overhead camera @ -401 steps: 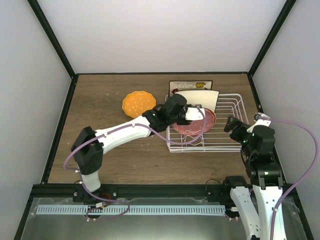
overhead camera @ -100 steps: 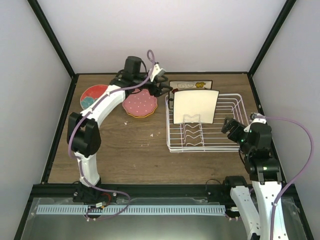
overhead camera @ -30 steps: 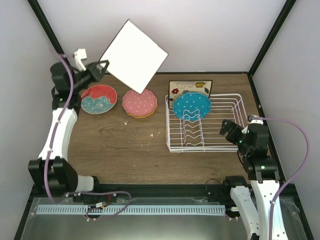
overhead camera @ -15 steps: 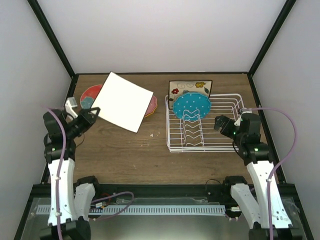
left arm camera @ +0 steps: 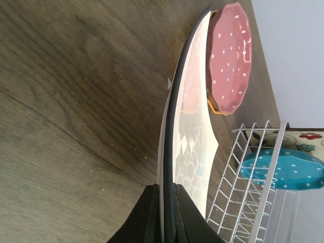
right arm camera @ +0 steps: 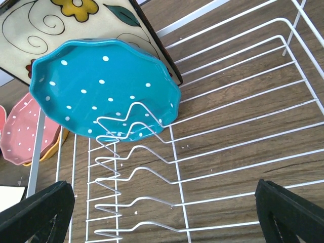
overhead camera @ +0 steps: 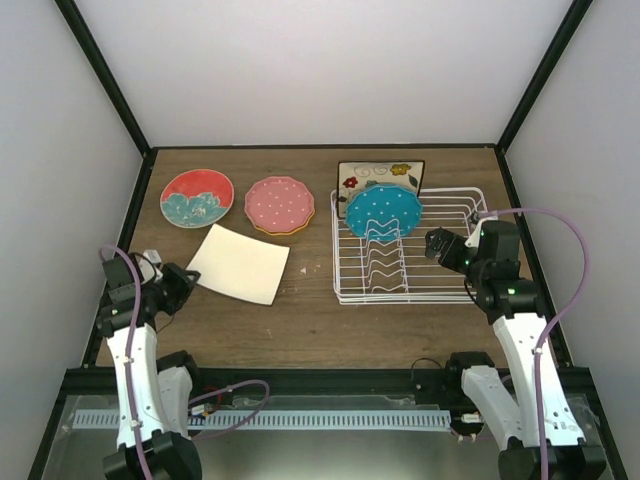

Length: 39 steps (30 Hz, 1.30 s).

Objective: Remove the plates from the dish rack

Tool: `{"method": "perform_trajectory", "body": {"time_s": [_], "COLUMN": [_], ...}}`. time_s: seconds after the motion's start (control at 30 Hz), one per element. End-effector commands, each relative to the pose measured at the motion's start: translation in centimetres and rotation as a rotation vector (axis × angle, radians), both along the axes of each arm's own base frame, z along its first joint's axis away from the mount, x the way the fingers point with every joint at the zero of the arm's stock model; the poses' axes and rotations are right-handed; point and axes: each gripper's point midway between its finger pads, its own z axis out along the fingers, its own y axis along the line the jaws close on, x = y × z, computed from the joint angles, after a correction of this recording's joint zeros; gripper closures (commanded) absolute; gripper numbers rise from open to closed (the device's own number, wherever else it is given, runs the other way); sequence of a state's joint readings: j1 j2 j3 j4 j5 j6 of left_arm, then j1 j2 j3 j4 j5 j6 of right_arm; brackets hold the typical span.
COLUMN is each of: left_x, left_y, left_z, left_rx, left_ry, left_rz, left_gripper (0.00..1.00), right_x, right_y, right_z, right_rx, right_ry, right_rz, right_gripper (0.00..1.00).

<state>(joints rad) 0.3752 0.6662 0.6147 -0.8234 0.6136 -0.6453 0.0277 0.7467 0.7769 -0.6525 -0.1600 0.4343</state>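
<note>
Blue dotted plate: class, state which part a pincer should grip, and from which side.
Probably the top rim of the blue dotted plate, with the right pincer coming from above. It stands tilted on edge, its lower rim in the rack's dividers, leaving the top free.

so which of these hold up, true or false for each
1. The blue plate stands in the rack. True.
2. The right end effector grips the blue plate. False: it is open and holds nothing.
3. The left end effector is shut on the cream plate. True.
4. The pink plate lies in the rack. False: it sits on an orange plate on the table, left of the rack.
</note>
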Motion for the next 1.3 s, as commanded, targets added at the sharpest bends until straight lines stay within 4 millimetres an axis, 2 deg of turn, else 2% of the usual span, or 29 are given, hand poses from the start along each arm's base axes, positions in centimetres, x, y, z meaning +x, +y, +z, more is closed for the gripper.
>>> {"method": "perform_trajectory", "body": {"time_s": [0.0,0.23,0.33,0.5,0.67,0.9,1.03,1.2,1.27], "left_x": [1.2,1.1,1.2,1.8,2.0,1.2,1.1,0.7,0.6], "left_y": [-0.3,1.2,1.2,1.2,1.2,0.9,0.8,0.7,0.7], "left_z": [2.8,0.3,-0.7,-1.1,-3.2,-5.5,-6.2,-7.1,-7.4], "left_rx": [-0.016,-0.028,-0.054,-0.078,-0.107,-0.131,-0.154,-0.163,-0.168], "left_ry": [-0.117,-0.021,0.014,0.013,0.071,0.126,0.145,0.173,0.188], "left_rz": [-0.032,0.043,0.047,0.051,0.051,0.053,0.068,0.077,0.082], "left_gripper": [0.96,0.96,0.96,0.96,0.95,0.69,0.62,0.34,0.26], "right_x": [-0.2,-0.6,-0.8,-1.5,-2.0,-2.3,-2.5,-2.5,-2.4], "right_y": [-0.1,-0.1,-0.2,-0.3,-0.2,-0.5,-0.5,-0.5,-0.5], "right_z": [1.9,1.8,1.9,1.8,1.5,1.5,1.5,1.5,1.5], "right_rx": [-0.009,-0.006,-0.008,0.003,0.025,0.014,0.014,0.014,0.015], "right_ry": [-0.047,-0.046,-0.046,-0.048,-0.044,-0.044,-0.047,-0.045,-0.044], "right_rz": [0.007,0.003,-0.002,-0.018,-0.025,-0.034,-0.036,-0.037,-0.037], "right_gripper": [0.00,0.00,0.00,0.00,0.00,0.00,0.00,0.00,0.00]}}
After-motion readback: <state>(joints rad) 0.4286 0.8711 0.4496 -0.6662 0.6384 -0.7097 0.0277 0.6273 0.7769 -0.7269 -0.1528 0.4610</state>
